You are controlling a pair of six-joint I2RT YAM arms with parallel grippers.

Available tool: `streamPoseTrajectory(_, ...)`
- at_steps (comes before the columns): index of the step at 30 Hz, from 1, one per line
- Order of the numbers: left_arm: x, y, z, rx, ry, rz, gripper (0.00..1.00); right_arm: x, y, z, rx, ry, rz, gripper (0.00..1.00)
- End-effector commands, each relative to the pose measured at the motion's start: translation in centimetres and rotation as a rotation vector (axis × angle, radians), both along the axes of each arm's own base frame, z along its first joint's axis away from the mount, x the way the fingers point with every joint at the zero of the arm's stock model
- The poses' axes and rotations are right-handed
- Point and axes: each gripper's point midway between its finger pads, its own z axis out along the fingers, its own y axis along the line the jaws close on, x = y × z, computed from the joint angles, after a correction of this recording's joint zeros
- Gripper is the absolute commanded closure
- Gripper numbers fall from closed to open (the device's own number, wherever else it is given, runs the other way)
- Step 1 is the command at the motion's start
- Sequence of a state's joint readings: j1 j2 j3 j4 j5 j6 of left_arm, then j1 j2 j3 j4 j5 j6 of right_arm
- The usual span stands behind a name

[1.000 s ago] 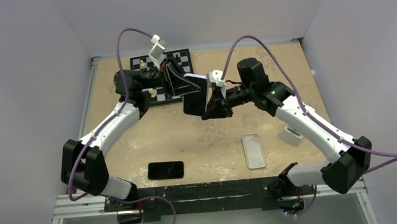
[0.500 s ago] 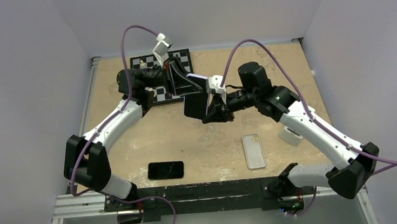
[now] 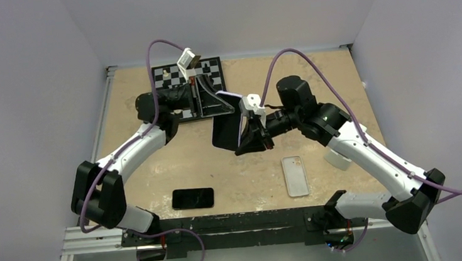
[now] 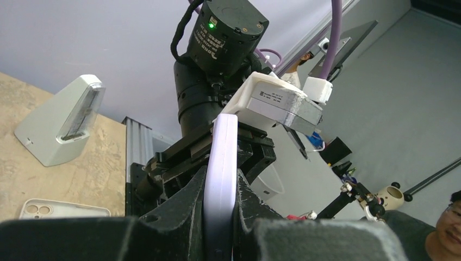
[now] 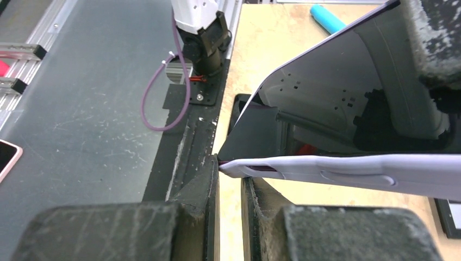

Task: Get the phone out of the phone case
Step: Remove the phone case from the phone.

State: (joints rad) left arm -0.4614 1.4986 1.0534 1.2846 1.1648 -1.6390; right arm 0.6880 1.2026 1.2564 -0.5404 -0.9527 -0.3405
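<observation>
case: lilac, smooth matt plastic
phone: glossy black glass, mirror-like reflections
right hand pads: black, coarse, grainy, scuffed
desk: tan board, rough, worn patches
spare case: opaque off-white, matt plastic

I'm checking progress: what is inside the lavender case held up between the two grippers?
The phone, dark screen showing, framed by the lavender case. The left gripper covers its far end, so whether that end has popped free cannot be seen.
</observation>
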Motion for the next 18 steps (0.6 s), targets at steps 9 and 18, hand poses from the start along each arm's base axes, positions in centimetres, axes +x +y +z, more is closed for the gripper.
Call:
streamPoseTrajectory(9, -4.8, -1.6, 2.5, 0.043, 0.196, -0.051, 1.00, 5.8, 0.3, 7.4, 0.160, -0.449, -0.240, 1.00)
streamPoseTrajectory(18, -4.4, -1.5, 2.3, 0.039, 0.196, 0.071, 1.00, 9.6, -1.7, 9.5, 0.225, -0.465, -0.562, 1.00)
